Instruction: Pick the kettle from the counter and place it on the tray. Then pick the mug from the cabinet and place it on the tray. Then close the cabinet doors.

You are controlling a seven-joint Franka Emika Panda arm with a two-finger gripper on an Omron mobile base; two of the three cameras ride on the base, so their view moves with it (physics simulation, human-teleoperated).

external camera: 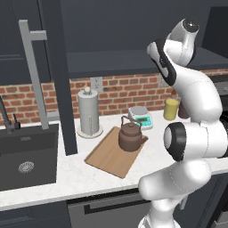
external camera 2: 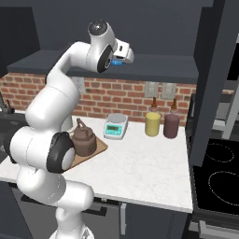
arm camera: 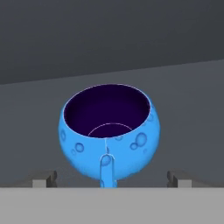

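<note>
Kettle (external camera: 130,136), squat dark-brown metal, sits on the light-wood tray (external camera: 107,156). Gripper (arm camera: 111,178), jaws wide, faces the bright-blue mug (arm camera: 109,130); it likely needs to advance, then close.

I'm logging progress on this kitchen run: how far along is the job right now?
Done: the kettle sits on the tray. In hand: the open pincer is up in the cabinet, lined up on the blue mug, whose handle points toward it; the fingers stand apart on either side and have not closed. Left: grasp the mug, set it on the tray, then close the cabinet doors, which stand open.
</note>
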